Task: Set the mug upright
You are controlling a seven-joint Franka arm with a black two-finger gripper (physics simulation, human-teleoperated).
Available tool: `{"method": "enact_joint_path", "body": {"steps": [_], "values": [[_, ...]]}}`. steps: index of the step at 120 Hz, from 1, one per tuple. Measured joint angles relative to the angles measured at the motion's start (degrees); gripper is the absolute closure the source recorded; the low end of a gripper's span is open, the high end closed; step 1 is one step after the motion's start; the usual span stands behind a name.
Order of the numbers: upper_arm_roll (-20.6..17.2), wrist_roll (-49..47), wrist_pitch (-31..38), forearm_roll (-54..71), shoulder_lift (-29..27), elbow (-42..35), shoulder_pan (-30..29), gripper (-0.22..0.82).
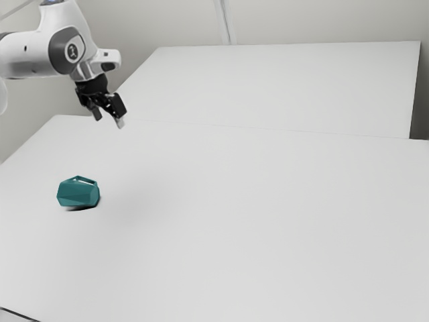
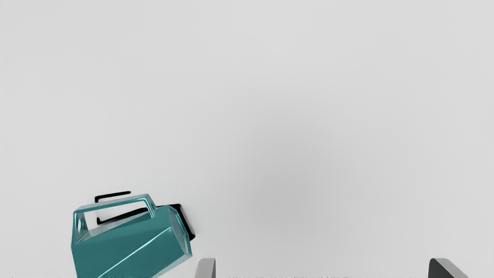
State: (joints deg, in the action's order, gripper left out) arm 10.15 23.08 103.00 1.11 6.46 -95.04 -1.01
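A teal faceted mug [image 1: 78, 192] lies on its side on the white table, toward the exterior view's left. My gripper [image 1: 109, 121] hangs well above the tabletop, off to the side of the mug and apart from it. In the wrist view the mug [image 2: 131, 247] has its handle along one side, with dark shadow beside it, and part of its body is cut off by the picture's edge. The fingers of my gripper [image 2: 322, 268] stand wide apart with nothing between them, the mug lying outside one fingertip.
The white table [image 1: 255, 221] stretches away toward the exterior view's right. A large white panel [image 1: 281, 87] stands behind it, beyond the table's far edge. A thin dark line [image 1: 19, 314] crosses the near left corner of the exterior view.
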Motion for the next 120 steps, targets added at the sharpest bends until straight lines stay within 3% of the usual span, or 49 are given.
{"method": "enact_joint_path", "body": {"steps": [13,23,36,61,73,120], "values": [[0.8,0.8,0.3,-0.4,-0.9,-0.2,0.3,0.0],[5.6,2.4,0.4,-4.5,-1.2,-0.1,1.1,0.0],[8.2,4.6,0.5,-10.3,-0.9,-0.3,-4.7,0.0],[7.9,10.1,-2.4,-22.8,7.1,-0.4,-15.9,0.0],[6.0,13.4,-4.0,-26.9,11.4,-0.1,-21.7,0.0],[3.6,25.4,-8.5,-31.3,20.5,3.7,-31.7,0.0]]}}
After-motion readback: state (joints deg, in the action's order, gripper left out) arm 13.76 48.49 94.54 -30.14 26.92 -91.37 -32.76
